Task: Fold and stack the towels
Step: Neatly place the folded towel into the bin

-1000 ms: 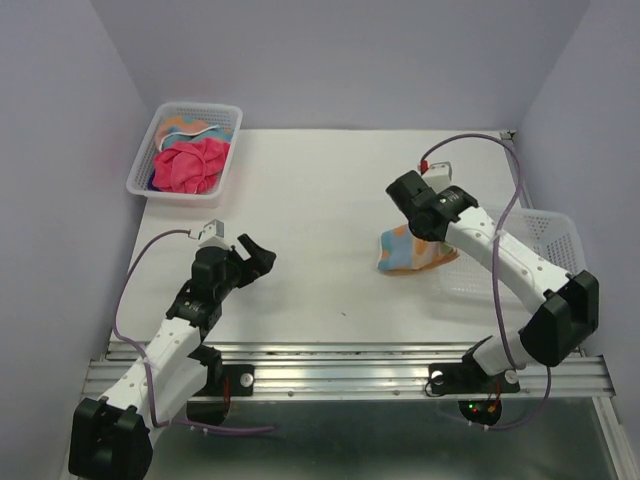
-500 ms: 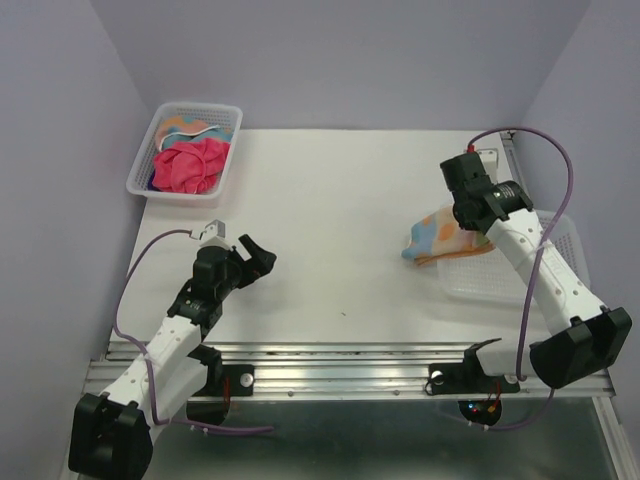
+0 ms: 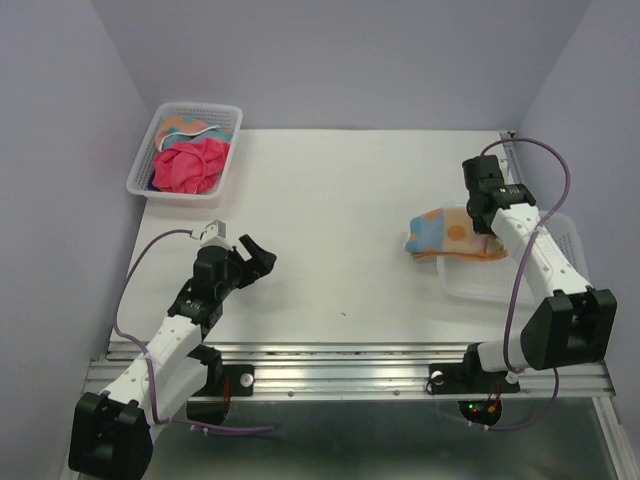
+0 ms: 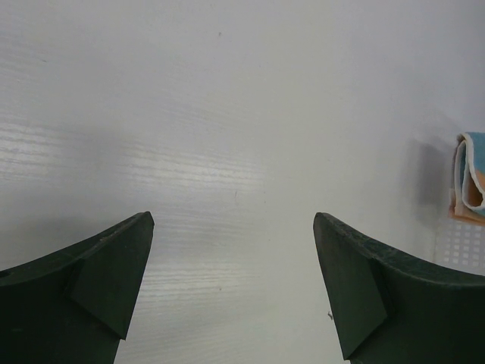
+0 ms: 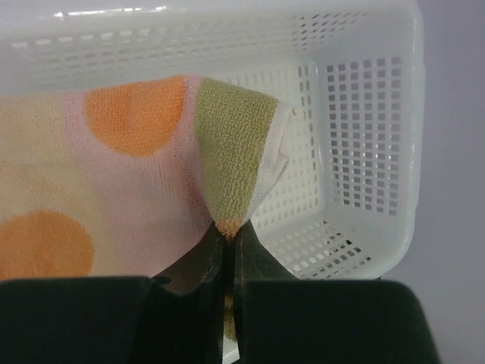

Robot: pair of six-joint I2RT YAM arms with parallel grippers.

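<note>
The right claw has swung right since a second ago, carrying the dotted towel from the middle of the counter to the right basket's left rim. It pinches the folded towel's corner tight, the cloth lying half over the basket. The left claw hovers wide open above the counter. Other towels lie in the left basket.

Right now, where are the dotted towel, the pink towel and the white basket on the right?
dotted towel (image 3: 455, 235), top view, on its orange dot.
pink towel (image 3: 190, 165), top view, middle of the crumpled heap.
white basket (image 5: 371, 144), right wrist view, on its mesh side wall.
</note>
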